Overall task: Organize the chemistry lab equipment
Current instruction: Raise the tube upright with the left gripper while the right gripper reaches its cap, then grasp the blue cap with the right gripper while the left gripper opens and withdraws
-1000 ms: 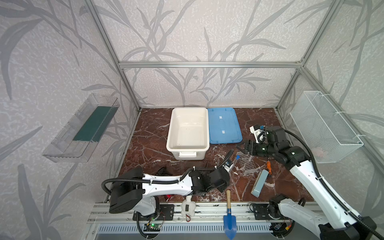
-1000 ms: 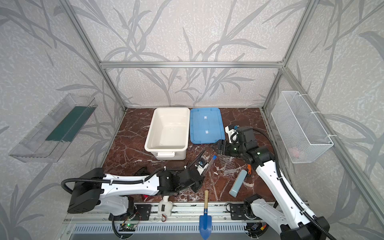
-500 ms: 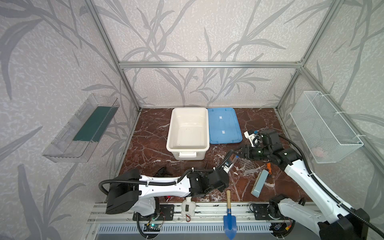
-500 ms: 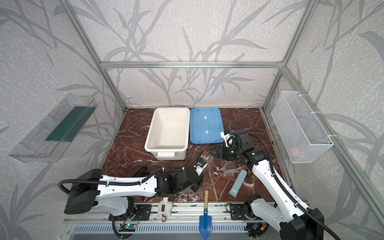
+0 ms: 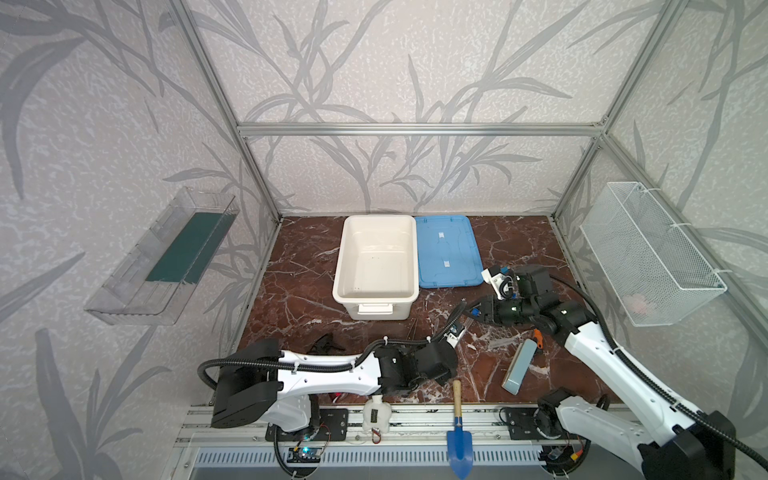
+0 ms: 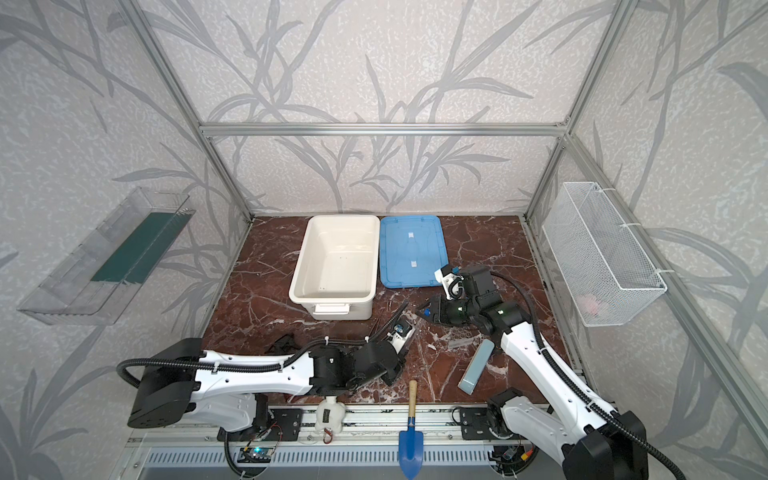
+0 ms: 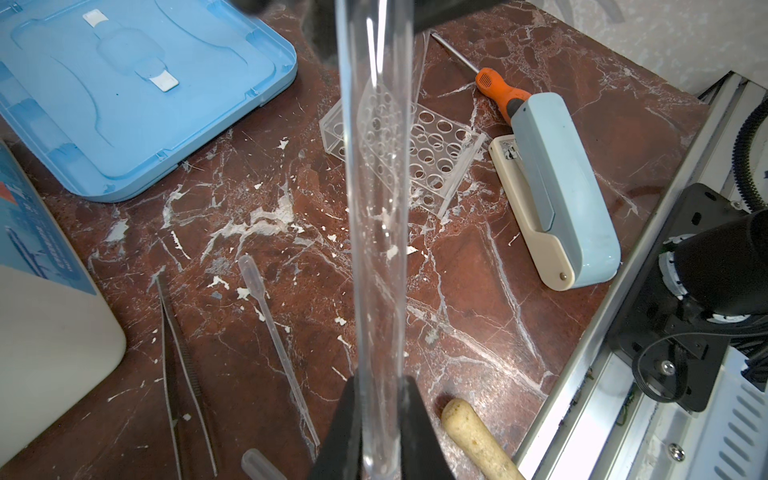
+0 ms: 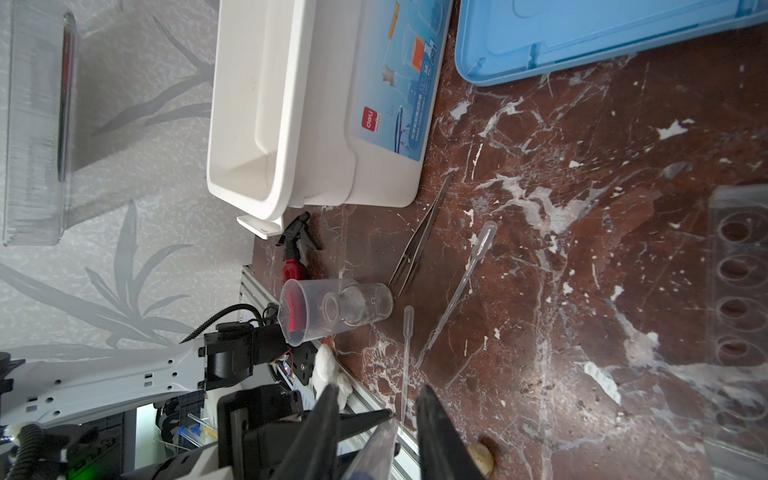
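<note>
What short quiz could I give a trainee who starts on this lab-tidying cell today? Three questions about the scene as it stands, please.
1. True or false: the blue lid lies flat on the table beside the white bin, not on it.
2. What does the left gripper hold?
A. tweezers
B. a clear tube
C. a screwdriver
3. In the right wrist view, how many pipettes lie on the table?

Key: 1 true. 2 B, the tube runs up from between the closed fingers. 3 two.
</note>
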{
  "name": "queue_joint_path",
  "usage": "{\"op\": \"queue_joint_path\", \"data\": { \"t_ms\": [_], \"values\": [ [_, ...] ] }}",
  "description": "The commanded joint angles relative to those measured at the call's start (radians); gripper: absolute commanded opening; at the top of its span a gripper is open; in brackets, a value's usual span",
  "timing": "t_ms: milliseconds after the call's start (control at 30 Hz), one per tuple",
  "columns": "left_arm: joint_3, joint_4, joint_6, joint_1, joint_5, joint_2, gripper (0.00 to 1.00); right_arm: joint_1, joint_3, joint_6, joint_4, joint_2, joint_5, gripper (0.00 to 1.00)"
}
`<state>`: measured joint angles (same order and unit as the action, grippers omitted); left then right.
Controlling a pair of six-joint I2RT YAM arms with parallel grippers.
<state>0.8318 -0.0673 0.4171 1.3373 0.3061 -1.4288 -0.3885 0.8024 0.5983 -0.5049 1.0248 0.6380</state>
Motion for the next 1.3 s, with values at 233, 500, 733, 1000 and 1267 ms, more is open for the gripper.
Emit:
{"op": "queue_joint_path", "data": {
  "t_ms": [233, 500, 733, 1000, 1267],
  "values": [
    [0.059, -0.030, -0.014, 0.008, 0.036, -0.036, 0.13, -0.006, -0.035, 0.010, 0.041, -0.028, 0.031, 0.23],
    [0.066, -0.036, -0.005, 0.009, 0.057, -0.045, 0.38, -0.006, -0.040, 0.006, 0.034, -0.046, 0.006, 0.18],
    [0.057, 0.001, 0.008, 0.010, 0.106, -0.020, 0.83, 0.030, -0.060, -0.013, 0.014, -0.122, -0.092, 0.17],
    [0.199, 0.016, -0.032, -0.030, -0.040, -0.021, 0.99, 0.048, -0.011, -0.240, -0.173, -0.301, -0.537, 0.16],
    [0.261, 0.115, 0.038, -0.147, -0.353, -0.136, 0.99, 0.047, -0.049, -0.365, -0.117, -0.345, -0.751, 0.16]
  ]
}}
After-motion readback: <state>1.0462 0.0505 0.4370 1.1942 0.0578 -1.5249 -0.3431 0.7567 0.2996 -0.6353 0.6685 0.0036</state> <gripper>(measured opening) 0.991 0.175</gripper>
